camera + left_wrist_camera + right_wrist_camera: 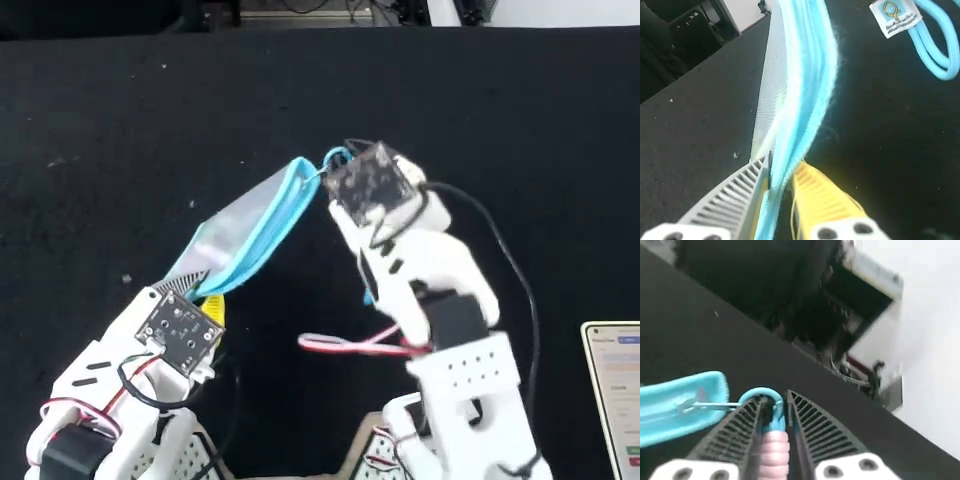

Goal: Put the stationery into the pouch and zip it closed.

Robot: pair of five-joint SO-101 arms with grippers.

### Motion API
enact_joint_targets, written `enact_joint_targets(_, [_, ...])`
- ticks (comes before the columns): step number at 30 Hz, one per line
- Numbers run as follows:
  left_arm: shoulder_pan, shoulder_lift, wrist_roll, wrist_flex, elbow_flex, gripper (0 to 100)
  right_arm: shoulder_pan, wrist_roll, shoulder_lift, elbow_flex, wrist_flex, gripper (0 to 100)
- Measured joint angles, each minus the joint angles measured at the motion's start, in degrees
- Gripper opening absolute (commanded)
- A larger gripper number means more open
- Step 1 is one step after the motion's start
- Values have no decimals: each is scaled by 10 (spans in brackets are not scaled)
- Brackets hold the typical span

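The pouch (245, 232), clear mesh with a light blue zip edge, is held up off the black table between both arms. My left gripper (781, 186) is shut on the pouch's near end (790, 115), grey and yellow fingers pinching the blue edge. In the high view that gripper (205, 290) sits at the pouch's lower-left end. My right gripper (776, 415) is shut on the blue loop of the zip pull (760, 394) at the pouch's far end (680, 407); the high view has it (345, 170) at the upper right. A white label (893, 17) hangs on the blue loop (935, 47).
The black table (150, 110) stretches around on all sides. A tablet or phone screen (615, 395) lies at the right edge. Red and white cables (350, 345) hang beside the right arm. Furniture and a white wall stand beyond the table's far edge.
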Motion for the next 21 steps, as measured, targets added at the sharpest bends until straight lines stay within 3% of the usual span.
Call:
enact_joint_targets(6, [0, 0, 0, -1, 0, 30, 18, 0, 84, -59, 0, 11])
enact_joint_targets(21, [1, 4, 0, -2, 0, 30, 32, -20, 130, -62, 0, 11])
